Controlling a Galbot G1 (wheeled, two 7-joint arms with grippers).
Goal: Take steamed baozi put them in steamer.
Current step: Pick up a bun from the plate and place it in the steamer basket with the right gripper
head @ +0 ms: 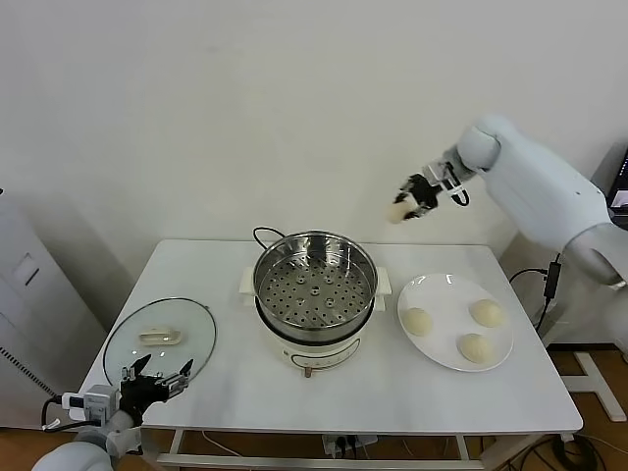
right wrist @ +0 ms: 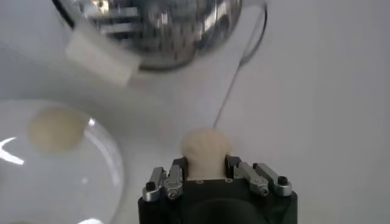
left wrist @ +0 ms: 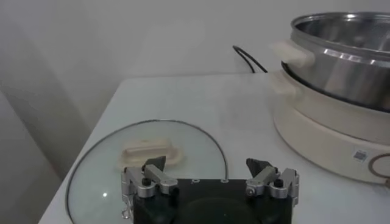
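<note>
— Down at the near edge, left gripper (head: 157,378) idles with fingers spread wide beside the round glass lid with its white handle (head: 160,337).

— And the action?

— Right gripper (head: 420,195), raised beyond the shiny steel steamer pot (head: 315,281), pinches one cream-white baozi (right wrist: 206,148) across its sides. Three more buns (head: 419,321) wait on the flat white plate (head: 442,289).

— Tricky to hold?

— Likely soft, light, easily dented — a gentle squeeze at the widest part seems best.

— Any writing?

— Small label on the white cooker base (left wrist: 361,156), unreadable.
</note>
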